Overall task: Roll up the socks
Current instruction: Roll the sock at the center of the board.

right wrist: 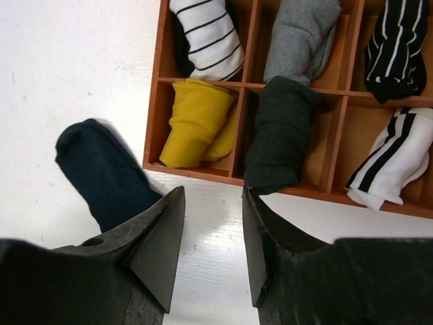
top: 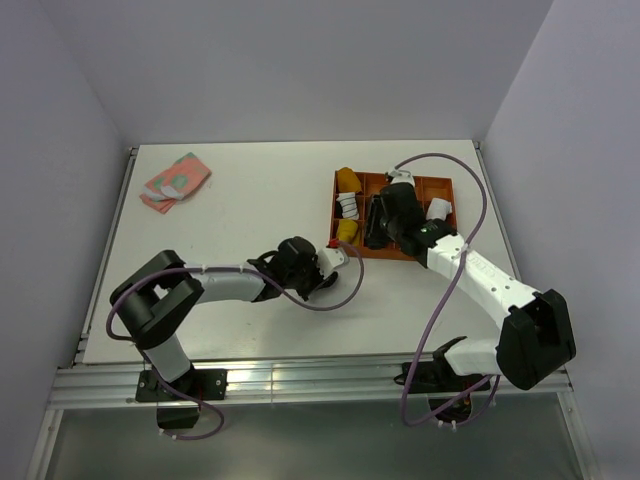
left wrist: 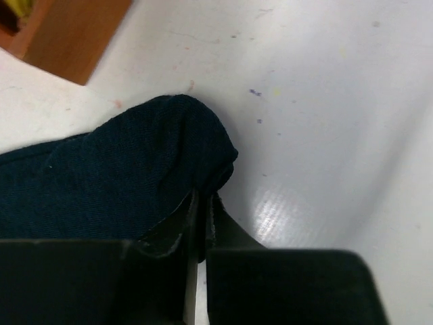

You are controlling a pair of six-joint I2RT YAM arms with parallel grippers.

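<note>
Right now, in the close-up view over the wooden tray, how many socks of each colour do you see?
White with black stripes: 2
Black with white stripes: 1
Grey: 1
Charcoal: 1
Mustard yellow: 1
Navy sock, outside the tray: 1
Total: 7

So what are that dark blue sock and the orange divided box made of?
The navy sock looks like soft, matte knit fabric: fine ribbing shows up close. The orange box looks like smooth stained wood, perhaps fibreboard: flat, rigid walls and thin dividers.

The sock (right wrist: 101,172) is navy, the tray (left wrist: 67,37) orange-brown, the table (right wrist: 67,68) white.
</note>
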